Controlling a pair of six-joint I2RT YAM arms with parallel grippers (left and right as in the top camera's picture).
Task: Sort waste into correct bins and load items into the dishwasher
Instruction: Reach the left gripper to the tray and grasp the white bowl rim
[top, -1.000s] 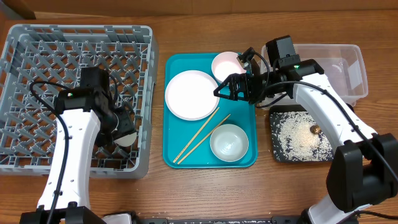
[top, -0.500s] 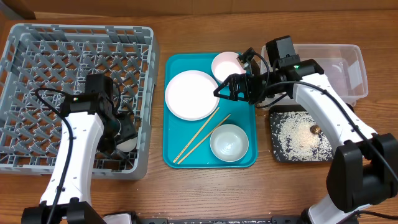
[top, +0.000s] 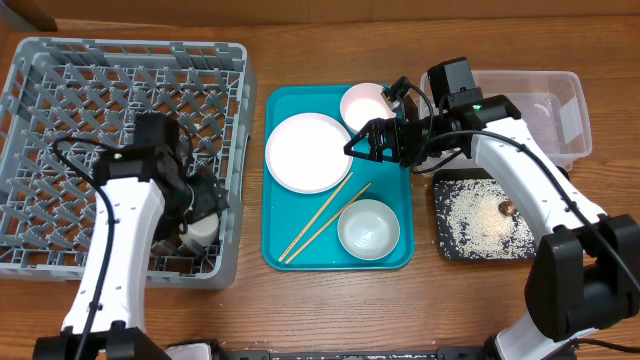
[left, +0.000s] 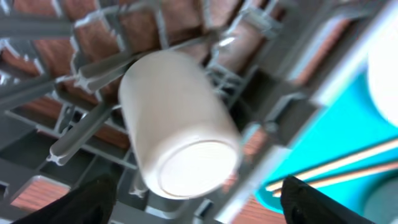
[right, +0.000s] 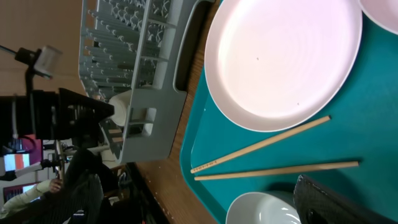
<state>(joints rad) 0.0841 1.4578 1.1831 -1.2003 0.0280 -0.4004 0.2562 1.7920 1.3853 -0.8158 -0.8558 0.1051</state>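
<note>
The small white cup (left: 177, 134) lies on its side among the pegs at the front right corner of the grey dish rack (top: 60, 70). My left gripper (top: 207, 203) is just above it, its fingers spread wide on either side (left: 198, 202), open and not touching it. My right gripper (top: 362, 146) hangs open and empty over the teal tray, between the round white plate (top: 306, 152) and the back bowl (top: 362, 104). The chopsticks (top: 325, 220) and the front bowl (top: 368, 228) lie on the tray. Rice and a brown bit (top: 507, 208) lie in the black tray (top: 447, 240). The wrapper and tissue are not in view.
The teal serving tray (top: 278, 250) sits in the middle of the wooden table. The clear plastic tub (top: 575, 120) stands at the back right, behind the black tray. In the right wrist view the rack's corner (right: 146, 118) is left of the tray edge.
My left gripper has hardly moved. The right arm has not moved.
</note>
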